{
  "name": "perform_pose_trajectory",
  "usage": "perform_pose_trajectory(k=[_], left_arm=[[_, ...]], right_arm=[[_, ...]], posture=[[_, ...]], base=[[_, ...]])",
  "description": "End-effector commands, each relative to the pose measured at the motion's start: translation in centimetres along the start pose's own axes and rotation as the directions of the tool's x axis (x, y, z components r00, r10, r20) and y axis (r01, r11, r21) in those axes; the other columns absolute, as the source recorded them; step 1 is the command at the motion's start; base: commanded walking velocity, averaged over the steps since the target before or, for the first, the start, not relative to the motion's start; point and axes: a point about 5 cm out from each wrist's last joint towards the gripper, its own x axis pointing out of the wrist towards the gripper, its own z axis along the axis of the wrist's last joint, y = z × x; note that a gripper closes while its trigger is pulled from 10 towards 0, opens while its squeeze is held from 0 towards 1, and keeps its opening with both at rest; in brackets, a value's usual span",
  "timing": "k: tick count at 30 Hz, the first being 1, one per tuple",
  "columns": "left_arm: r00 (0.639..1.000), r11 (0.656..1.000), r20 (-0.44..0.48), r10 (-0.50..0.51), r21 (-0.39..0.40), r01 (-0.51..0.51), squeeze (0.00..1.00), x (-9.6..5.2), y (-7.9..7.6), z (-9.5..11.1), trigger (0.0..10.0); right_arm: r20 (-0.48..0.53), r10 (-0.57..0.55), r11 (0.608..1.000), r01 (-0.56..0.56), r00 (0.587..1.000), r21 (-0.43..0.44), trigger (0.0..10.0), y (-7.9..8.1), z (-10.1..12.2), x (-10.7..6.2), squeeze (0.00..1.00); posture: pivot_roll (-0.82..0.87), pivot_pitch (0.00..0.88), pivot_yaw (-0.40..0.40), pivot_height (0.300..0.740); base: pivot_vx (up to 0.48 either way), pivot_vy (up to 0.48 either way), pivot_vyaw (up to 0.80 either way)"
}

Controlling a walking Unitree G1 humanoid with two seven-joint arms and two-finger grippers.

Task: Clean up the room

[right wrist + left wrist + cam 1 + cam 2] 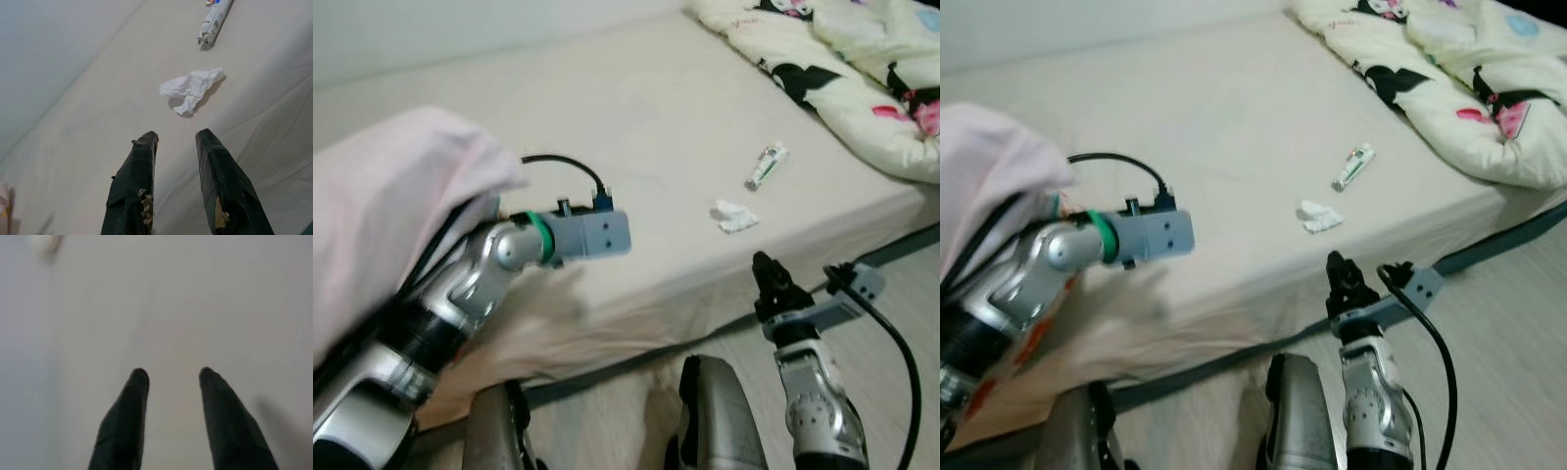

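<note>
A beige bed (636,117) spans the scene, with a patterned quilt (842,69) bunched at its far right corner. A crumpled white tissue (191,87) lies near the bed's front edge, a small tube (213,20) just beyond. The right end effector (176,142) hovers released before the tissue; the left end effector (171,377) is released over bare sheet.

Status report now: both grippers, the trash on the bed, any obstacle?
Right gripper open, aimed at crumpled tissue. Tube lies beyond it. Left gripper open over bare bed. Nothing between.
</note>
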Motion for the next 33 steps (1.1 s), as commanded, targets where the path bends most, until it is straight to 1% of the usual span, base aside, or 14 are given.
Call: perform_pose_trajectory(k=[1, 7, 9, 12, 13, 15, 17, 18, 19, 20, 23, 28, 32, 33], left_arm=[[0.983, 0.988, -0.138, 0.118, 0.112, -0.103, 0.0, 0.1, 1.3, -2.4, 10.0], [0.917, 0.955, -0.277, 0.288, 0.159, -0.251, 0.0, 0.1, 4.3, -5.2, 10.0], [0.81, 0.872, -0.326, 0.487, 0.137, -0.469, 0.0, -0.6, 7.6, -6.1, 10.0], [0.592, 0.649, -0.279, 0.756, 0.195, -0.736, 0.0, -2.4, 12.7, -5.7, 10.0], [0.592, 0.649, -0.279, 0.756, 0.195, -0.736, 0.0, -2.4, 12.7, -5.7, 10.0], [0.431, 0.467, -0.246, 0.868, 0.115, -0.877, 0.0, -4.3, 17.0, -4.5, 10.0], [0.404, 0.424, -0.258, 0.878, 0.023, -0.905, 0.0, -4.8, 18.2, -4.0, 10.0], [0.413, 0.411, -0.256, 0.874, -0.064, -0.909, 0.0, -4.8, 19.0, -3.3, 10.0], [0.594, 0.433, -0.212, 0.776, -0.505, -0.747, 0.0, -3.2, 18.6, -1.0, 10.0], [0.594, 0.433, -0.212, 0.776, -0.505, -0.747, 0.0, -3.2, 18.6, -1.0, 10.0], [0.774, 0.428, 0.004, 0.634, -0.835, -0.346, 0.0, -0.7, 15.7, 2.5, 10.0], [0.828, 0.374, 0.16, 0.537, -0.925, -0.063, 0.0, 0.3, 12.0, 5.1, 10.0], [0.859, 0.147, 0.248, 0.447, -0.968, 0.202, 0.0, -0.2, 8.1, 7.0, 10.0], [0.859, 0.147, 0.248, 0.447, -0.968, 0.202, 0.0, -0.2, 8.1, 7.0, 10.0]], right_arm=[[-0.002, -0.011, 1.0, 0.011, 1.0, -0.002, 10.0, -0.2, -0.1, -0.2, 0.0], [0.0, -0.013, 1.0, 0.013, 1.0, -0.002, 10.0, -0.3, -0.1, 0.0, 0.0], [0.001, -0.013, 1.0, 0.013, 1.0, -0.001, 10.0, -0.3, -0.1, 0.0, 0.0], [0.002, -0.007, 1.0, 0.007, 1.0, -0.003, 10.0, -0.1, 0.0, 0.2, 0.0], [0.002, -0.007, 1.0, 0.007, 1.0, -0.003, 10.0, -0.1, 0.0, 0.2, 0.0], [0.007, -0.002, 1.0, 0.002, 1.0, -0.007, 10.0, 0.0, 0.2, 0.3, 0.0], [0.009, -0.001, 1.0, 0.001, 1.0, -0.009, 10.0, 0.0, 0.3, 0.3, 0.0], [0.012, 0.0, 1.0, 0.001, 1.0, -0.009, 10.0, -0.1, 0.3, 0.2, 0.0], [0.033, 0.002, 1.0, -0.001, 0.999, -0.015, 10.0, 0.1, 0.6, 0.0, 0.0], [0.033, 0.002, 1.0, -0.001, 0.999, -0.015, 10.0, 0.1, 0.6, 0.0, 0.0], [0.046, 0.012, 0.997, -0.008, 0.999, -0.076, 10.0, 0.6, 0.8, 0.0, 0.0], [0.05, 0.025, 0.986, -0.017, 0.998, -0.165, 10.0, 1.2, 1.0, 0.0, 0.0], [0.088, 0.036, 0.941, -0.004, 0.995, -0.339, 10.0, 1.2, 1.9, 0.2, 0.0], [0.088, 0.036, 0.941, -0.004, 0.995, -0.339, 10.0, 1.2, 1.9, 0.2, 0.0]], posture=[[-0.02, 0.157, 0.069, 0.533], [-0.01, 0.154, 0.066, 0.533], [-0.02, 0.154, 0.06, 0.533], [-0.02, 0.154, 0.06, 0.533], [-0.02, 0.154, 0.06, 0.533], [-0.03, 0.153, 0.059, 0.533], [-0.03, 0.153, 0.059, 0.533], [-0.03, 0.151, 0.062, 0.533], [-0.03, 0.154, 0.065, 0.533], [-0.03, 0.154, 0.065, 0.533], [-0.03, 0.156, 0.065, 0.533], [-0.03, 0.165, 0.062, 0.533], [-0.03, 0.162, 0.057, 0.543], [-0.03, 0.162, 0.057, 0.543]], base=[[0.0, 0.0, 0.0], [0.0, 0.0, 0.0], [0.0, 0.0, 0.0], [0.0, 0.0, 0.0], [0.0, 0.0, 0.0], [0.0, 0.0, 0.0], [0.0, 0.0, 0.0], [0.0, 0.0, 0.0], [0.0, 0.0, 0.0], [0.0, 0.0, 0.0], [0.0, 0.0, 0.0], [0.0, 0.0, 0.0], [0.0, 0.0, 0.0], [0.0, 0.0, 0.0]])
